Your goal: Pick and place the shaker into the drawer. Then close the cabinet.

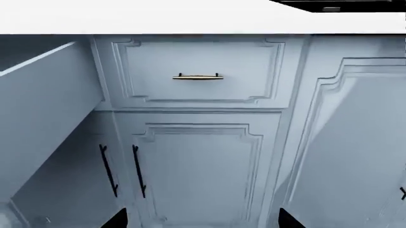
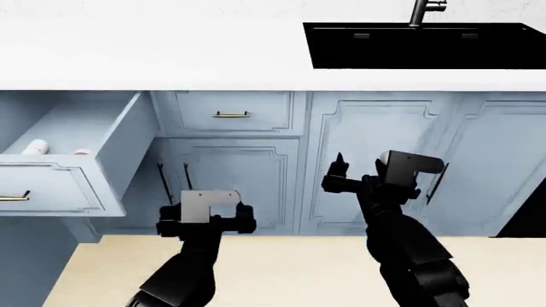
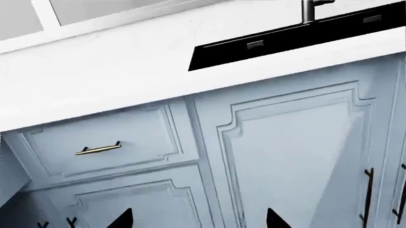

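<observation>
**Shaker stowed; drawer left to shut**

Under the counter (image 2: 171,64), the drawer (image 2: 60,185) stands pulled out with the shaker (image 2: 36,148) lying inside. Press its front squarely with the left pincer (image 2: 204,220), avoiding the brass handle (image 2: 13,197). Both pincers, the right pincer (image 2: 354,176) included, look empty and parted.

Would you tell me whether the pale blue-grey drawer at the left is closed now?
No, the pale blue-grey drawer stands pulled out, its inside visible in the head view.
</observation>
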